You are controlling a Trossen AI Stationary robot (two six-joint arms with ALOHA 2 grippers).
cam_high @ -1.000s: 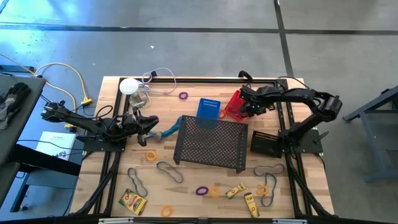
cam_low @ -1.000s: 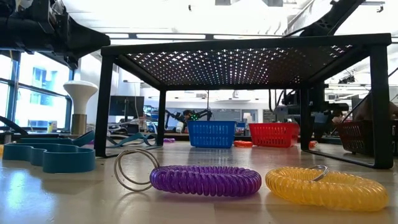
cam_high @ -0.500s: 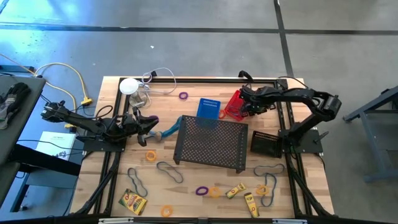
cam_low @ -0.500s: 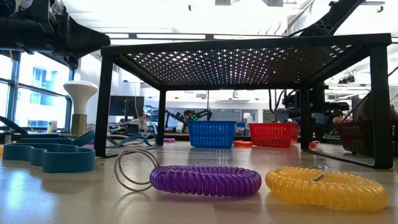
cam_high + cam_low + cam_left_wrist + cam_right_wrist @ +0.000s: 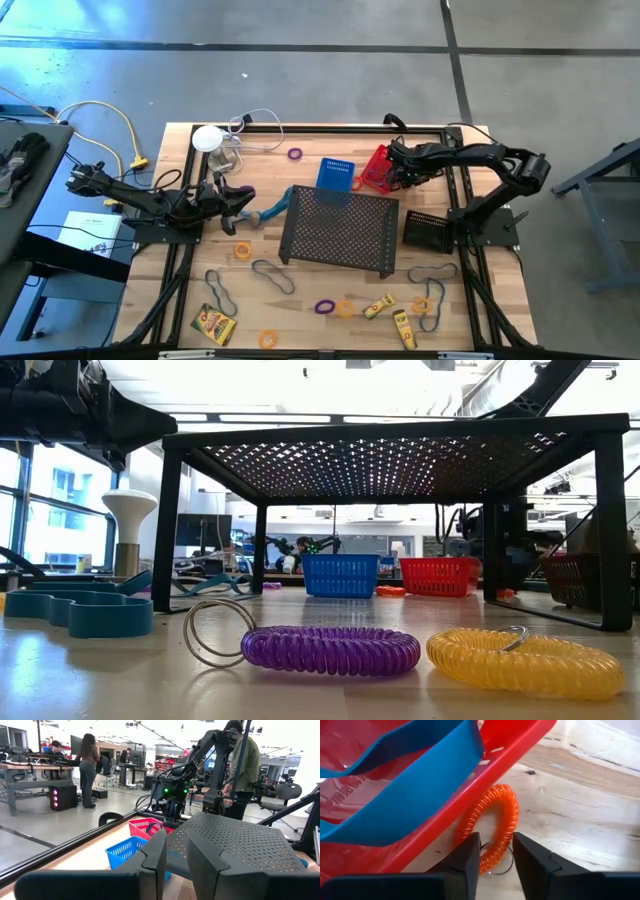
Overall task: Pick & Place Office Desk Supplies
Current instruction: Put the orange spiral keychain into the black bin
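My right gripper (image 5: 495,842) points down beside the red basket (image 5: 485,765), at the far right of the table (image 5: 400,178). It is open, and its fingers stand on either side of an orange coil ring (image 5: 492,827) that lies on the wood against the basket's wall. A wide blue band (image 5: 415,795) lies in that basket. My left gripper (image 5: 243,210) is held level above the table's left side, part open and empty. Other loops, rings and yellow packets lie loose on the near half. My left gripper has nothing between its two fingers, which reach level toward the mesh tray. A blue loop lies on the table below, toward the tray's corner (image 5: 285,197). I cannot tell whether my right gripper's fingers touch the orange ring.
The large black mesh tray (image 5: 340,232) stands mid-table on legs. A blue basket (image 5: 337,173) is behind it and a dark bin (image 5: 430,230) to its right. A white round-topped object (image 5: 208,138) is at the far left. A purple ring (image 5: 330,650) and a yellow ring (image 5: 525,660) lie near. People stand beyond the table.
My right gripper has tipped and shifted slightly beside the red basket. The left arm and the loose items have kept still.
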